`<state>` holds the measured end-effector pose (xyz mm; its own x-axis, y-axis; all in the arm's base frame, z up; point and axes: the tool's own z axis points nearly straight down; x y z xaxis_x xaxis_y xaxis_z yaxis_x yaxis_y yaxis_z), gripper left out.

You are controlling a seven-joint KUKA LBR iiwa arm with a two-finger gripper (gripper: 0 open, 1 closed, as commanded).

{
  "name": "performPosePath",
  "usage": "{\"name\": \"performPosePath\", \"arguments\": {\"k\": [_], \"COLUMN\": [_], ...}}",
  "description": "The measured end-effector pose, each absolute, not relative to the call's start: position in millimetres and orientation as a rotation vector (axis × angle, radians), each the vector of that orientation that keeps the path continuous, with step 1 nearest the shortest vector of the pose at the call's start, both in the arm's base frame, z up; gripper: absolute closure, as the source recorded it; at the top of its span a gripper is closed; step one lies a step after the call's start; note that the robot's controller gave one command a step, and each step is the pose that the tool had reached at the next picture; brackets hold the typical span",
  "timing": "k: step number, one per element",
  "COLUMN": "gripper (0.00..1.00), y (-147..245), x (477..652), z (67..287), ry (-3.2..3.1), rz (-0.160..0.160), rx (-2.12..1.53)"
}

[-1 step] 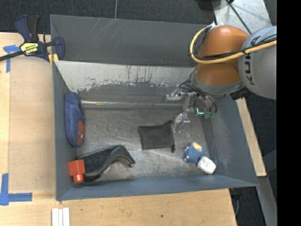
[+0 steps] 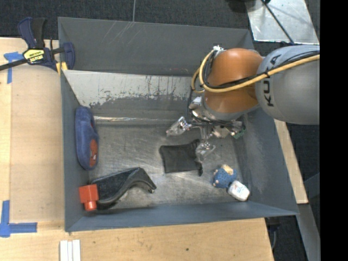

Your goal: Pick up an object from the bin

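Looking down into a grey metal bin with slanted walls. Reaching in from the right, a big silver arm with a round orange cover at the wrist. Under that cover, the two-finger metal gripper, low over the bin floor, a bit right of the middle. Fingers spread wide apart, with nothing between them. One shiny finger sticking out to the left, the other pointing down at the top right corner of a flat black square pad. Hard to say if touching the pad or just above it.

Lying flat on the floor, that black pad, right in the middle of the bin and just below the gripper. Nearest thing to the gripper by far.

To the right of the pad, near the right wall, a small blue and yellow lump. Right next to it, touching or almost touching, a small white rounded thing, closer to the front right corner.

Far over by the left wall, a long blue soft thing with a red patch on it, lying along the wall. In the front left corner, a black curved plastic thing like a handle, with an orange-red block at its left end. Both well apart from the gripper.
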<state>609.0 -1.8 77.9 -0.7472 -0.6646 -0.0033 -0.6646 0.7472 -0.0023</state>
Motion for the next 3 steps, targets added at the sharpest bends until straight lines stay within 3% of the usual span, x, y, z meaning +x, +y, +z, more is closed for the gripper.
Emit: {"name": "performPosePath", "arguments": {"k": [1,2,3], "gripper": [1.0,1.0,1.0], "y": [-1,-15,8], "x": [612.6,615.5,598.2], "z": [81,176,248], "ry": [2.922,2.914,2.941], "rz": [-0.004,-0.006,-0.004], "rx": [-1.104,-1.147,-1.07]}}
